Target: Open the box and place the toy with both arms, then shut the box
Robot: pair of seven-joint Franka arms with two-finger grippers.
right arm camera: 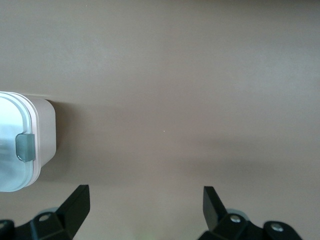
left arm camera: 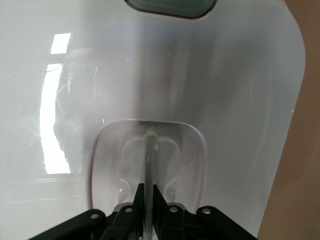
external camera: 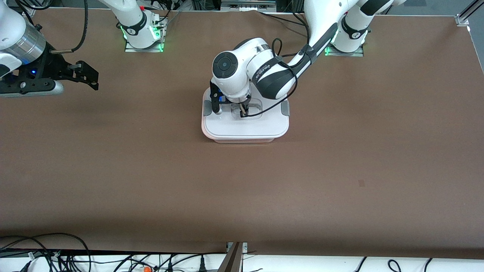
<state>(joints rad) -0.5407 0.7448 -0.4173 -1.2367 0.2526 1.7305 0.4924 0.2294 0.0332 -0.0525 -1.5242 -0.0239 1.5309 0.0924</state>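
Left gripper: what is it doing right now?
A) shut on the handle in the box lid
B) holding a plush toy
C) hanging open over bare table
A: the left gripper is pinched shut on the handle set into the lid.

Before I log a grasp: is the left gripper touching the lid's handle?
Touching. In the left wrist view the left gripper has its fingers shut on the thin handle standing in the recess of the lid.
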